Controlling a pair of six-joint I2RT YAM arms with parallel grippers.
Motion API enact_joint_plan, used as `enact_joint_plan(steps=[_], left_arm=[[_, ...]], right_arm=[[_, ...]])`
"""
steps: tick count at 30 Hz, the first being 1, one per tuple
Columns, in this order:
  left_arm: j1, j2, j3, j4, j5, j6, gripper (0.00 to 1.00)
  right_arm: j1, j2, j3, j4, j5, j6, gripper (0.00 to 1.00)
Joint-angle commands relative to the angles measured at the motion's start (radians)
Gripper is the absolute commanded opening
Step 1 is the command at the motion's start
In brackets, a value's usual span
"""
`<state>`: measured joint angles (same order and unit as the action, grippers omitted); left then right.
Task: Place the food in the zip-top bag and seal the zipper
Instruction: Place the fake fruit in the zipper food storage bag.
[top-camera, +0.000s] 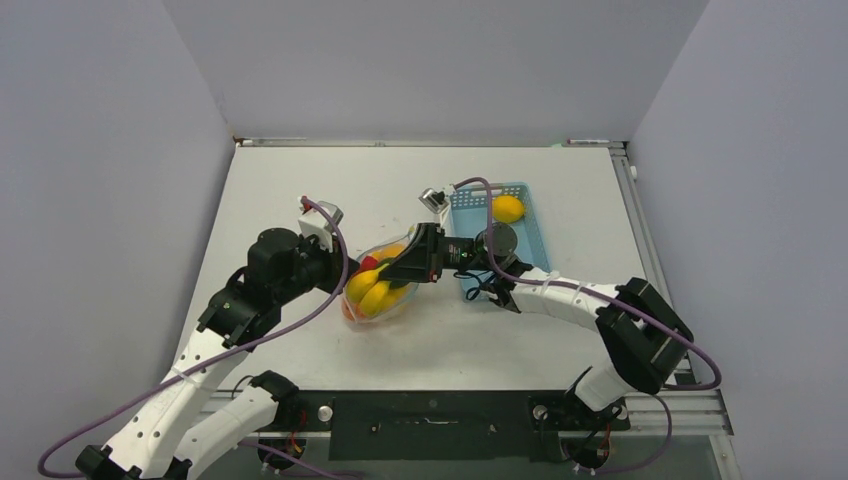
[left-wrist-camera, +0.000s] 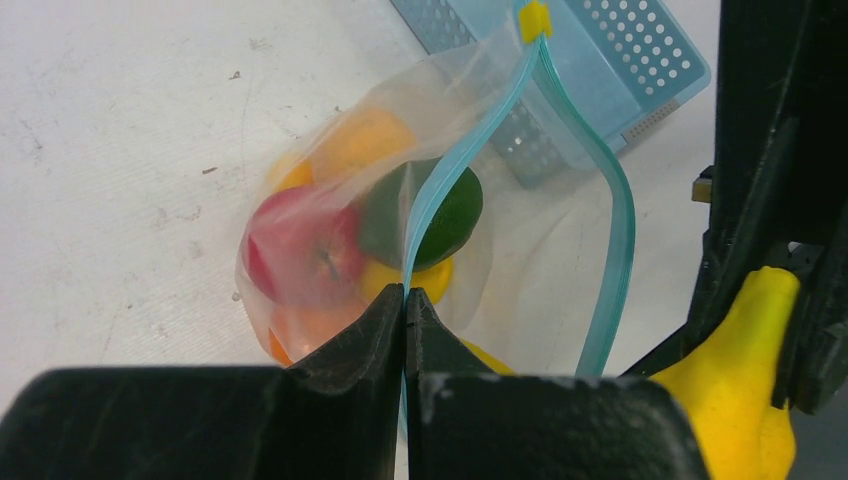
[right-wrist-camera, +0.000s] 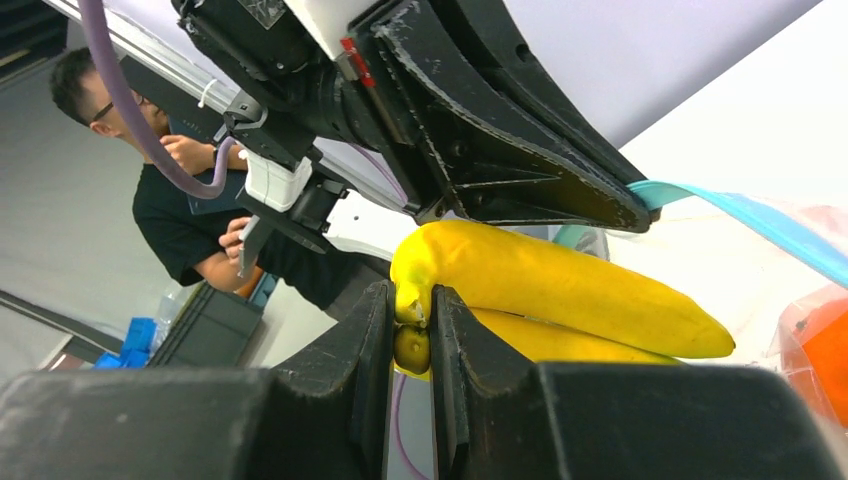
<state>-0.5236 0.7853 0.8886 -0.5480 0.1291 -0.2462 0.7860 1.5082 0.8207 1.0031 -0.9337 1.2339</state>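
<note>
L gripper (left-wrist-camera: 406, 296) is seen clamped on the zipper (left-wrist-camera: 436, 195), lower ctr of left wrist view. R gripper (right-wrist-camera: 412, 312) is clenched on a banana (right-wrist-camera: 560, 285) stem, just beside the zip-top bag (top-camera: 372, 300) mouth, ctr of top view. Red, green & orange food (left-wrist-camera: 300, 255) is seen inside. A lemon (top-camera: 508, 208) lies in the basket (top-camera: 535, 245), right of ctr.

White table (top-camera: 300, 185): zip-top bag (top-camera: 357, 306) with food (left-wrist-camera: 300, 255) at centre; light-blue basket (top-camera: 528, 242) just beside, right.
</note>
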Motion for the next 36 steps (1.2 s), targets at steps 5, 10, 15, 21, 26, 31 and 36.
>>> enact_joint_plan(steps=[5, 10, 15, 21, 26, 31, 36], left_arm=[[-0.007, -0.014, 0.006, 0.063, 0.018, 0.015, 0.00], [-0.007, -0.009, 0.009, 0.062, 0.015, 0.015, 0.00], [-0.007, -0.004, 0.008, 0.059, 0.012, 0.013, 0.00], [-0.007, -0.002, 0.009, 0.057, 0.011, 0.014, 0.00], [-0.007, 0.000, 0.009, 0.057, 0.009, 0.013, 0.00], [-0.007, 0.002, 0.010, 0.057, 0.011, 0.013, 0.00], [-0.007, 0.000, 0.008, 0.057, 0.009, 0.013, 0.00]], right_arm=[[-0.006, 0.062, -0.044, 0.292, -0.007, 0.094, 0.05], [-0.004, 0.077, -0.078, 0.299, 0.042, 0.046, 0.05], [-0.005, 0.092, -0.092, 0.256, 0.075, -0.007, 0.05], [-0.010, 0.098, -0.101, 0.210, 0.105, -0.048, 0.18], [-0.008, 0.092, -0.104, 0.153, 0.144, -0.085, 0.16], [0.002, 0.107, -0.102, 0.153, 0.177, -0.086, 0.15], [0.004, 0.126, -0.094, 0.140, 0.187, -0.099, 0.22]])
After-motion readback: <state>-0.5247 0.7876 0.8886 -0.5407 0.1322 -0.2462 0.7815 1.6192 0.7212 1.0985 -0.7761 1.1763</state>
